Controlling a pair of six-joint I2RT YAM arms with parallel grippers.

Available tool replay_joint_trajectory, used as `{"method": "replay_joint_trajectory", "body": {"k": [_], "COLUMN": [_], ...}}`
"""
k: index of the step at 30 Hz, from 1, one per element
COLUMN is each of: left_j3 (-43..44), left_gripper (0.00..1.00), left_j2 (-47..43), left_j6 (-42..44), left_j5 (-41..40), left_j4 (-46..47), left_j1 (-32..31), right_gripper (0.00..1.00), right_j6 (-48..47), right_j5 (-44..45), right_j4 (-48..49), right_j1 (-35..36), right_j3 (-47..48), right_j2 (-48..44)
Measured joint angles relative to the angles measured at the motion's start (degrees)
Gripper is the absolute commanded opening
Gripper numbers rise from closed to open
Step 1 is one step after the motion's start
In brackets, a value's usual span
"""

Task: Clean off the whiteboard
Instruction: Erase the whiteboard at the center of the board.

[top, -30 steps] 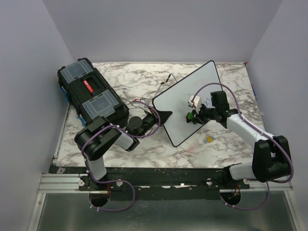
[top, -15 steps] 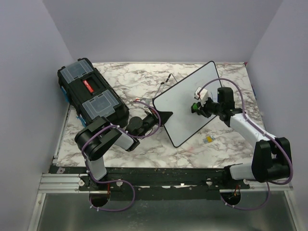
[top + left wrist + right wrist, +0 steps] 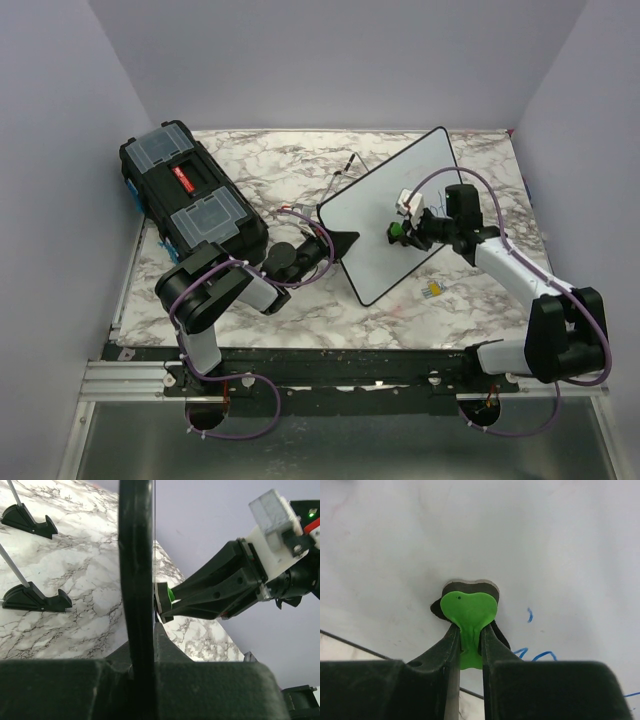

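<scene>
The whiteboard (image 3: pixel 375 235) stands tilted on the marble table, its white face toward the right arm. My left gripper (image 3: pixel 335 242) is shut on the board's black frame at its left corner; in the left wrist view the frame (image 3: pixel 136 575) runs edge-on between my fingers (image 3: pixel 150 645). My right gripper (image 3: pixel 405 232) is shut on a green heart-shaped eraser (image 3: pixel 469 611), whose black pad (image 3: pixel 470 585) presses against the board face (image 3: pixel 530 535). Blue marks (image 3: pixel 534 655) remain just right of the eraser. The eraser also shows in the left wrist view (image 3: pixel 170 595).
A black toolbox (image 3: pixel 190 195) with clear lid compartments sits at the back left. Two black feet on thin rods (image 3: pixel 32 598) lie on the table behind the board. A small yellow item (image 3: pixel 432 290) lies in front of the board. Purple walls enclose the table.
My right gripper carried the eraser up and right across the board, then back down-left. The blue writing near it has shrunk. The left gripper and board stayed still.
</scene>
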Motion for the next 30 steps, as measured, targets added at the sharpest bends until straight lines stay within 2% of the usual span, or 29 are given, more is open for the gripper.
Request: {"method": "replay_joint_trajectory", "body": {"k": [6,13,18,25,30], "left_j3": [0.0,0.0,0.0,0.0,0.0], "left_gripper": [0.00,0.00,0.00,0.00,0.00], "left_j2": [0.0,0.0,0.0,0.0,0.0], "left_j6": [0.0,-0.7,-0.7,-0.7,-0.7], "left_j5": [0.7,0.7,0.7,0.7,0.7], "left_j4": [0.0,-0.3,-0.3,-0.3,-0.2], "left_j1": [0.0,0.0,0.0,0.0,0.0], "right_gripper": [0.01,0.01,0.01,0.01,0.01], "right_j6": [5.8,9.0,5.7,-2.4,0.2], "right_j5": [2.2,5.9,5.4,-0.1,-2.6], "right_j4": [3.2,6.8,8.2,1.3,-0.7], "right_j1": [0.8,-0.8,-2.1,-1.3,-0.2], "right_j3": [4.6,5.4,1.9,0.1,1.8], "right_j2": [0.3,1.8,0.4,-0.2,0.2]}}
